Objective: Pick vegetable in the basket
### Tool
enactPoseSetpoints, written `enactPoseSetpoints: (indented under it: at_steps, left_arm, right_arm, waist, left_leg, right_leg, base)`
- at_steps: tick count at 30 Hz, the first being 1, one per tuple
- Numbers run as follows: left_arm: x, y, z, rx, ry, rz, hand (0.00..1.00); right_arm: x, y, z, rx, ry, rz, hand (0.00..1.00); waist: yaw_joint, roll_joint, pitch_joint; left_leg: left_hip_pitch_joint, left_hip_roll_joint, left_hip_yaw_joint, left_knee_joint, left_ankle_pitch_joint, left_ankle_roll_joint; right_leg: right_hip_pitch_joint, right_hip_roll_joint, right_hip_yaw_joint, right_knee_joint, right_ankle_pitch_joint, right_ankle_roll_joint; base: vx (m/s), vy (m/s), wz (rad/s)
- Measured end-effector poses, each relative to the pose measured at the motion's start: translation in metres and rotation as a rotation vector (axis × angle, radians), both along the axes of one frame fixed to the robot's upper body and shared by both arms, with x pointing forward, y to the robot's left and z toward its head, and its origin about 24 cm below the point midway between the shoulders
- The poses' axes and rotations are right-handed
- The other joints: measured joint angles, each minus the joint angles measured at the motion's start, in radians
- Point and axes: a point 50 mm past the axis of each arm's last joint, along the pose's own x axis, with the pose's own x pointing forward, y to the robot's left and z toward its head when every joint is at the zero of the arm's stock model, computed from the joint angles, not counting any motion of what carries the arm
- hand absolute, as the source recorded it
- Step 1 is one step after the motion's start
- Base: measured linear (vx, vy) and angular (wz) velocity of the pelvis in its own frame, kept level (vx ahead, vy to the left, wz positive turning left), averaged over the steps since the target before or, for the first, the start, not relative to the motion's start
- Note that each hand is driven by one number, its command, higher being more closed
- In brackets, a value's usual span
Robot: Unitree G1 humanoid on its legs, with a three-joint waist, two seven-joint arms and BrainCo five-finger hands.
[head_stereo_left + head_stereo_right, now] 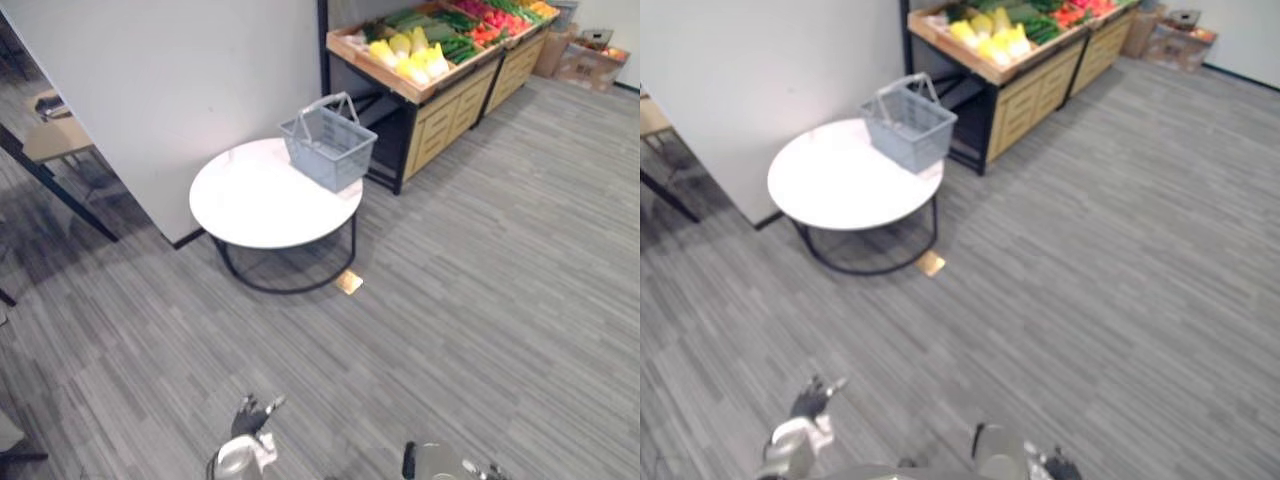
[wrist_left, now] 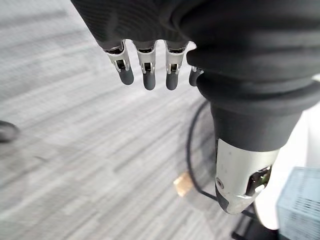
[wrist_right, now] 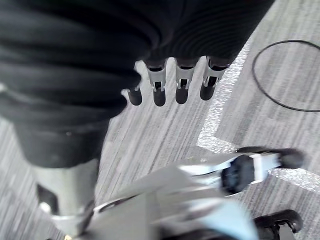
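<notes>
Basket (image 1: 328, 148): pale blue-grey, with a grid of slots on its walls and handles of the same grey.
Table (image 1: 250, 205): plain white top, thin black frame.
Floor (image 1: 480, 300): mid grey, streaked with fine lighter and darker lines (much like woodgrain).
Wall (image 1: 180, 80): flat off-white.
Stand (image 1: 445, 115): light wood drawers, black frame.
Vegetables (image 1: 410, 55): yellow nearest, then green, then red.
Floor marker (image 1: 348, 282): tan-gold square.
Boxes (image 1: 590, 62): cardboard brown.
Left hand (image 2: 148, 67): silver fingers, dark tips, black ribbed cover.
Right hand (image 3: 159, 87): the same colours.
</notes>
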Motion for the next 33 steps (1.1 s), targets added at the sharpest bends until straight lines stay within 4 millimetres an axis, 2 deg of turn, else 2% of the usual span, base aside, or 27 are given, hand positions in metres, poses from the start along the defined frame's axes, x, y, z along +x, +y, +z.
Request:
enactPoseSetpoints:
  at_steps: [3,5,6,7,8,9,10,11,13,14,16,17,18,19,20,22,23,24,25,26,27,28,29,30,31,32,33]
  left_arm:
    - [0.015,-0.006,0.007,-0.009,-0.054,0.022,0.0]
    - [0.022,-0.01,0.01,-0.011,-0.069,0.051,0.0]
    - [0.023,-0.011,0.01,-0.013,-0.069,0.055,0.0]
    - [0.021,-0.01,0.009,-0.017,-0.063,0.078,0.0]
    - [0.017,-0.016,0.003,-0.038,-0.027,0.078,0.0]
    - [0.013,-0.018,-0.001,-0.042,-0.006,0.076,0.0]
    - [0.0,-0.023,-0.009,-0.054,0.046,0.079,0.0]
    - [-0.016,-0.03,-0.018,-0.088,0.095,0.097,0.0]
    - [-0.038,-0.036,-0.028,-0.126,0.166,0.119,0.0]
    - [-0.054,-0.037,-0.034,-0.154,0.216,0.155,0.0]
    - [-0.059,-0.03,-0.035,-0.157,0.223,0.181,0.0]
    - [-0.068,-0.027,-0.037,-0.169,0.233,0.221,0.0]
    - [-0.078,-0.023,-0.039,-0.179,0.248,0.25,0.0]
    - [-0.085,-0.021,-0.04,-0.182,0.26,0.265,0.0]
    - [-0.087,-0.016,-0.039,-0.183,0.242,0.302,0.0]
    - [-0.092,-0.012,-0.039,-0.179,0.247,0.293,0.0]
    - [-0.104,-0.01,-0.041,-0.176,0.281,0.294,0.0]
    - [-0.118,-0.011,-0.044,-0.179,0.329,0.297,0.0]
    - [-0.123,-0.011,-0.045,-0.175,0.346,0.295,0.0]
    - [-0.136,-0.013,-0.046,-0.17,0.381,0.284,0.0]
    - [-0.149,-0.018,-0.048,-0.176,0.417,0.283,0.0]
    - [-0.155,-0.019,-0.049,-0.179,0.44,0.283,0.0]
    - [-0.169,-0.015,-0.049,-0.172,0.48,0.295,0.0]
    - [-0.171,-0.009,-0.048,-0.151,0.488,0.286,0.0]
    - [-0.169,-0.001,-0.047,-0.121,0.493,0.26,0.0]
    - [-0.163,0.004,-0.046,-0.102,0.491,0.22,0.0]
    - [-0.162,0.006,-0.046,-0.09,0.497,0.2,0.0]
  right_arm:
    - [-0.016,0.007,-0.003,0.023,0.04,-0.055,0.0]
    - [-0.021,0.01,-0.004,0.029,0.057,-0.074,0.0]
    - [-0.021,0.01,-0.004,0.029,0.057,-0.075,0.0]
    - [-0.02,0.009,-0.003,0.025,0.05,-0.082,0.0]
    - [-0.008,0.005,-0.001,0.014,0.013,-0.098,0.0]
    - [0.0,0.005,-0.001,0.012,-0.008,-0.096,0.0]
    - [0.007,0.003,0.001,0.003,-0.035,-0.089,0.0]
    - [0.01,0.001,0.002,-0.005,-0.048,-0.086,0.0]
    - [0.013,-0.003,0.004,-0.014,-0.059,-0.075,0.0]
    - [0.018,-0.004,0.004,-0.016,-0.069,-0.066,0.0]
    - [0.024,-0.007,0.006,-0.027,-0.078,-0.029,0.0]
    - [0.032,-0.009,0.008,-0.038,-0.1,0.001,0.0]
    - [0.04,-0.009,0.011,-0.046,-0.124,0.024,0.0]
    - [0.043,-0.008,0.012,-0.046,-0.131,0.035,0.0]
    - [0.045,-0.009,0.012,-0.052,-0.132,0.065,0.0]
    - [0.059,-0.008,0.015,-0.058,-0.157,0.117,0.0]
    - [0.072,-0.004,0.018,-0.049,-0.187,0.137,0.0]
    - [0.082,0.003,0.02,-0.038,-0.214,0.171,0.0]
    - [0.085,0.006,0.021,-0.034,-0.223,0.185,0.0]
    - [0.089,0.01,0.022,-0.03,-0.239,0.21,0.0]
    - [0.093,0.015,0.023,-0.025,-0.256,0.248,0.0]
    - [0.094,0.018,0.023,-0.019,-0.257,0.258,0.0]
    - [0.092,0.029,0.021,0.013,-0.252,0.288,0.0]
    - [0.091,0.034,0.02,0.028,-0.249,0.298,0.0]
    - [0.089,0.039,0.019,0.038,-0.246,0.322,0.0]
    - [0.09,0.039,0.019,0.039,-0.248,0.331,0.0]
    - [0.09,0.04,0.019,0.039,-0.246,0.335,0.0]
  waist:
    - [-0.001,0.009,0.008]
    - [-0.001,0.003,0.012]
    - [-0.001,0.003,0.013]
    - [-0.006,0.007,0.018]
    - [-0.011,0.022,0.034]
    - [-0.011,0.02,0.037]
    - [-0.015,0.023,0.039]
    - [-0.017,0.032,0.036]
    - [-0.016,0.044,0.031]
    - [-0.018,0.048,0.032]
    - [-0.013,0.06,0.031]
    - [-0.007,0.07,0.036]
    - [0.01,0.065,0.046]
    - [0.019,0.064,0.048]
    - [0.039,0.06,0.048]
    - [0.058,0.061,0.049]
    - [0.067,0.054,0.049]
    - [0.078,0.047,0.046]
    - [0.084,0.046,0.046]
    - [0.09,0.048,0.04]
    - [0.092,0.057,0.033]
    - [0.1,0.052,0.029]
    - [0.11,0.023,-0.004]
    - [0.114,-0.003,-0.019]
    - [0.11,-0.037,-0.04]
    - [0.1,-0.056,-0.041]
    - [0.098,-0.06,-0.039]
  left_leg:
    - [0.043,0.036,-0.009,-0.001,-0.053,-0.038]
    - [0.093,0.074,-0.037,-0.005,-0.11,-0.081]
    - [0.11,0.086,-0.046,-0.013,-0.127,-0.092]
    - [0.149,0.121,-0.059,-0.036,-0.145,-0.098]
    - [0.163,0.141,-0.057,-0.021,-0.124,-0.11]
    - [0.169,0.146,-0.05,-0.011,-0.1,-0.113]
    - [0.192,0.164,-0.056,0.005,-0.049,-0.136]
    - [0.203,0.184,-0.061,0.048,-0.014,-0.153]
    - [0.172,0.209,-0.075,0.169,0.028,-0.174]
    - [0.067,0.225,-0.131,0.398,0.098,-0.241]
    - [-0.047,0.233,-0.174,0.642,0.228,-0.299]
    - [-0.135,0.252,-0.155,0.836,0.238,-0.322]
    - [-0.198,0.271,-0.103,0.977,0.217,-0.299]
    - [-0.225,0.275,-0.077,1.022,0.194,-0.283]
    - [-0.289,0.273,-0.036,1.065,0.141,-0.245]
    - [-0.393,0.265,0.03,1.008,0.055,-0.19]
    - [-0.435,0.248,0.077,0.87,0.018,-0.167]
    - [-0.445,0.22,0.124,0.645,0.021,-0.152]
    - [-0.443,0.205,0.146,0.521,0.033,-0.143]
    - [-0.435,0.174,0.174,0.28,0.087,-0.127]
    - [-0.452,0.164,0.189,0.149,0.12,-0.121]
    - [-0.462,0.161,0.187,0.168,0.17,-0.103]
    - [-0.47,0.129,0.19,0.191,0.22,-0.057]
    - [-0.469,0.11,0.189,0.191,0.221,-0.054]
    - [-0.457,0.063,0.19,0.178,0.199,-0.026]
    - [-0.413,0.033,0.192,0.159,0.181,-0.02]
    - [-0.38,0.023,0.191,0.149,0.169,-0.015]
  right_leg:
    - [-0.026,0.04,-0.033,-0.34,0.025,0.02]
    - [-0.018,0.055,-0.011,-0.677,0.141,0.039]
    - [-0.016,0.055,0.0,-0.731,0.185,0.04]
    - [0.006,0.074,-0.001,-0.731,0.295,0.045]
    - [-0.019,0.092,0.001,-0.621,0.26,0.0]
    - [-0.036,0.092,0.003,-0.559,0.215,-0.017]
    - [-0.034,0.094,-0.005,-0.473,0.141,-0.036]
    - [-0.006,0.102,-0.023,-0.433,0.089,-0.052]
    - [0.041,0.123,-0.033,-0.428,0.037,-0.057]
    - [0.088,0.131,-0.051,-0.439,0.005,-0.064]
    - [0.142,0.143,-0.058,-0.467,-0.019,-0.078]
    - [0.198,0.158,-0.053,-0.493,-0.034,-0.086]
    - [0.272,0.17,-0.039,-0.529,-0.051,-0.095]
    - [0.309,0.172,-0.031,-0.547,-0.06,-0.095]
    - [0.377,0.168,-0.022,-0.585,-0.075,-0.088]
    - [0.452,0.156,-0.011,-0.636,-0.086,-0.072]
    - [0.482,0.138,0.005,-0.658,-0.083,-0.051]
    - [0.516,0.118,0.019,-0.686,-0.091,-0.024]
    - [0.539,0.111,0.024,-0.705,-0.096,-0.018]
    - [0.577,0.102,0.026,-0.744,-0.107,0.003]
    - [0.605,0.105,0.03,-0.762,-0.128,0.027]
    - [0.613,0.101,0.039,-0.763,-0.144,0.033]
    - [0.623,0.076,0.065,-0.751,-0.163,0.009]
    - [0.612,0.051,0.08,-0.729,-0.163,0.006]
    - [0.555,0.008,0.121,-0.605,-0.157,0.008]
    - [0.493,-0.019,0.17,-0.416,-0.119,0.036]
    - [0.461,-0.025,0.193,-0.312,-0.073,0.069]
  base:
    - [0.4,-0.189,0.12]
    - [0.52,-0.288,0.3]
    - [0.59,-0.326,0.44]
    - [0.59,-0.321,0.42]
    - [0.59,-0.322,0.33]
    - [0.54,-0.328,0.17]
    - [0.54,-0.335,0.09]
    - [0.65,-0.374,0.14]
    - [0.57,-0.272,0.15]
    - [0.47,-0.197,0.22]
    - [0.42,-0.126,0.08]
    - [0.56,-0.087,-0.2]
    - [0.55,-0.074,-0.24]
    - [0.43,-0.048,-0.18]
    - [0.3,-0.013,-0.13]
    - [0.35,0.025,-0.23]
    - [0.45,0.122,-0.49]
    - [0.41,0.138,-0.49]
    - [0.53,0.21,-0.31]
    - [0.49,0.241,-0.16]
    - [0.51,0.274,-0.19]
    - [0.55,0.307,-0.23]
    - [0.47,0.233,-0.17]
    - [0.6,0.253,0.04]
    - [0.73,0.301,0.32]
    - [0.73,0.313,0.35]
    - [0.8,0.336,0.13]
